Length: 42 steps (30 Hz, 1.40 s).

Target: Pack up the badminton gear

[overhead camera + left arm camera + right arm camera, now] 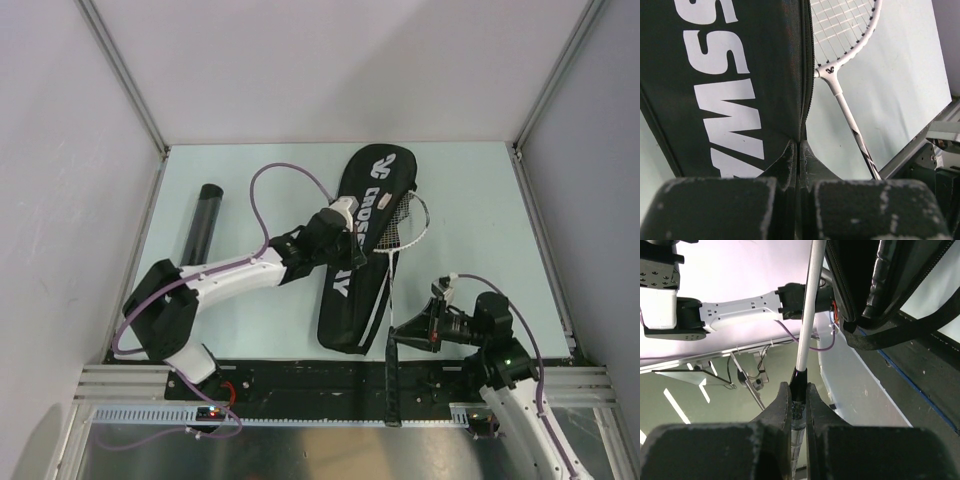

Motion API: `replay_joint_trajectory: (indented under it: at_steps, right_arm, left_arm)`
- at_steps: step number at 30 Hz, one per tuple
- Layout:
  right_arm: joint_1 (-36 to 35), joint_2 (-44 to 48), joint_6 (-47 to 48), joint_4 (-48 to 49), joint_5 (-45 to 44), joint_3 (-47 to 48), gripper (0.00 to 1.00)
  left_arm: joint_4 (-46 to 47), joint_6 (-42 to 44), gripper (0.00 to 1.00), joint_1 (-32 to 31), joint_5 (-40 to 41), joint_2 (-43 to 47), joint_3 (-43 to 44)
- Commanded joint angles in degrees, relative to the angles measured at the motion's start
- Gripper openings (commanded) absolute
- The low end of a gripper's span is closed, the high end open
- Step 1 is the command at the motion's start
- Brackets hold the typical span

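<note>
Right now my left end effector [799, 150] is pinched narrow on the long edge of the racket bag [725, 75], with the black seam caught between its fingers. Just ahead of it and to its right, the racket [830, 71] lies on the counter [480, 210], its strung head partly tucked under that bag edge. My right end effector [798, 392] is clamped tight on the same racket where the white shaft meets the dark handle. The shaft runs away from its fingers toward the bag. A black tube [203, 222] lies well apart, off to the left of my left end effector.
</note>
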<state>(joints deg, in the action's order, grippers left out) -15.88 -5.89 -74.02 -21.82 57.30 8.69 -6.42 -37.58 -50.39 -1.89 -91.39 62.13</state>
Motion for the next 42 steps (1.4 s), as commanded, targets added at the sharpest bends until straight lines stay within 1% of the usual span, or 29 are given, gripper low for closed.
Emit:
replay_joint_trajectory:
  at_steps: [1,3,5,10,15,17,21,24,28,32,39,42]
  right_arm:
    - [-3.80,-4.56,-2.39,16.34,0.33,-1.03,0.00]
    - [-6.18,-7.40,-2.72,20.06,-1.47,-1.72,0.00]
    - [-8.33,-11.85,-0.58,22.53,-3.18,-1.15,0.00]
    - [-10.75,-21.24,3.47,28.31,-5.62,-0.03,0.00]
    - [-10.12,-26.46,12.28,26.21,-12.27,2.72,0.00]
    - [-9.60,-29.49,13.87,27.73,-14.47,3.61,0.00]
    - [-10.05,-36.57,14.87,33.26,-20.10,6.36,0.00]
    - [-10.99,-42.69,14.78,38.00,-25.86,8.43,0.00]
    - [-13.99,-49.87,14.07,44.79,-34.07,10.94,0.00]
    - [-17.48,-56.11,15.08,49.47,-41.64,12.70,0.00]
    - [-20.90,-64.86,16.33,57.09,-50.17,13.40,0.00]
    - [-21.77,-67.55,17.80,58.02,-51.86,14.65,0.00]
  left_arm:
    - [5.41,-0.93,0.00,-0.06,-3.46,4.51,-2.42]
    - [5.90,-1.27,0.00,-0.06,-4.33,5.34,-3.74]
    - [7.43,-1.95,0.00,-0.15,-5.13,6.53,-5.19]
    - [8.63,-3.07,0.00,-1.14,-5.86,10.96,-8.83]
    - [9.43,-4.70,0.00,-1.39,-6.40,15.50,-13.64]
    - [10.14,-5.53,0.00,-1.38,-7.24,16.94,-15.40]
    - [12.81,-8.22,0.00,-1.44,-8.34,19.65,-19.01]
    - [15.66,-11.91,0.00,-1.38,-9.23,21.17,-21.42]
    - [18.78,-16.40,0.00,-1.65,-9.65,22.77,-23.78]
    - [21.02,-20.28,0.00,-2.06,-9.53,24.31,-25.89]
    - [23.38,-24.85,0.00,-2.70,-8.56,27.11,-28.17]
    - [23.56,-25.64,0.00,-2.89,-8.61,28.13,-28.84]
